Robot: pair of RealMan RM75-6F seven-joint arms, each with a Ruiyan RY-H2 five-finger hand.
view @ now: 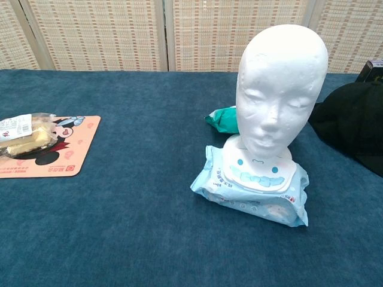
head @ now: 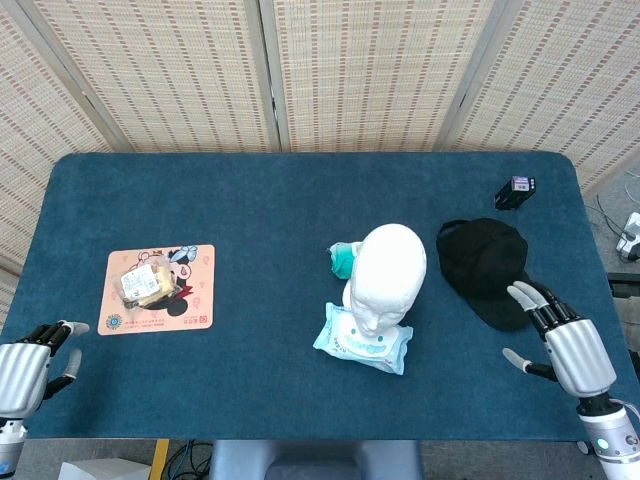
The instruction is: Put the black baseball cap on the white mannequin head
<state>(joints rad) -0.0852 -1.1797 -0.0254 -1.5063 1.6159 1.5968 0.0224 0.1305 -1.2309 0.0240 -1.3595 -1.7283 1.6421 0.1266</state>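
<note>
Reaching for the cap (head: 482, 268) at three o'clock of the head (head: 388, 275), the right hand (head: 565, 345) spreads empty fingers above its brim, not touching; left hand (head: 28, 372) idles, loosely curled, empty.

**Lighting and picture quality**

Even, bright, diffuse light in both views; shadows faint and soft. Mannequin head (view: 281, 89) slightly overexposed, no hard glare. Black cap (head: 483, 262), just beyond the right hand (head: 572, 345), shows little surface detail. Focus sharp throughout.
</note>
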